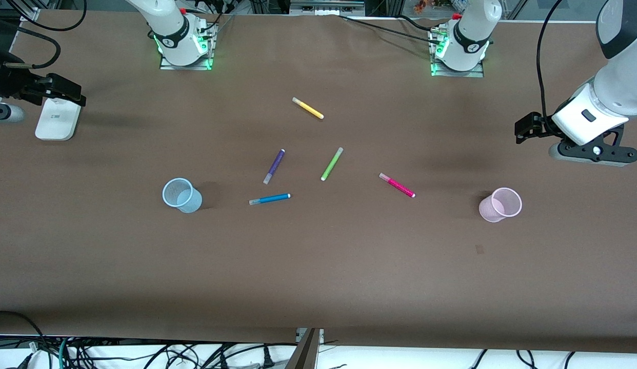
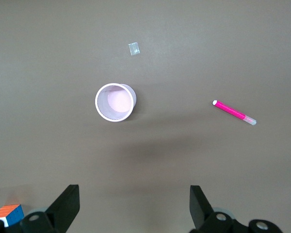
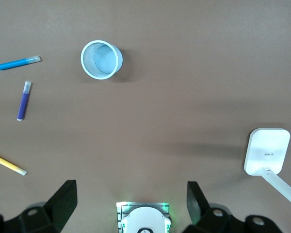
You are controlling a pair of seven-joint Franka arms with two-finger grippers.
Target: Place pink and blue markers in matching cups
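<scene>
The blue marker [image 1: 270, 199] lies flat beside the pale blue cup [image 1: 181, 195], which stands upright toward the right arm's end. The pink marker [image 1: 397, 185] lies flat between the table's middle and the upright pale pink cup [image 1: 499, 204], which is toward the left arm's end. My left gripper [image 1: 590, 151] hangs open and empty, high over the table's left-arm end; its wrist view shows the pink cup [image 2: 115, 102] and the pink marker [image 2: 234, 112]. My right gripper [image 1: 5, 110] hangs open and empty over the right arm's end; its wrist view shows the blue cup [image 3: 101, 59] and the blue marker [image 3: 18, 63].
A purple marker [image 1: 274, 166], a green marker [image 1: 332, 163] and a yellow marker [image 1: 307, 108] lie around the table's middle. A white stand [image 1: 54, 119] sits under the right arm's hand. A small clear scrap [image 1: 479, 249] lies nearer the front camera than the pink cup.
</scene>
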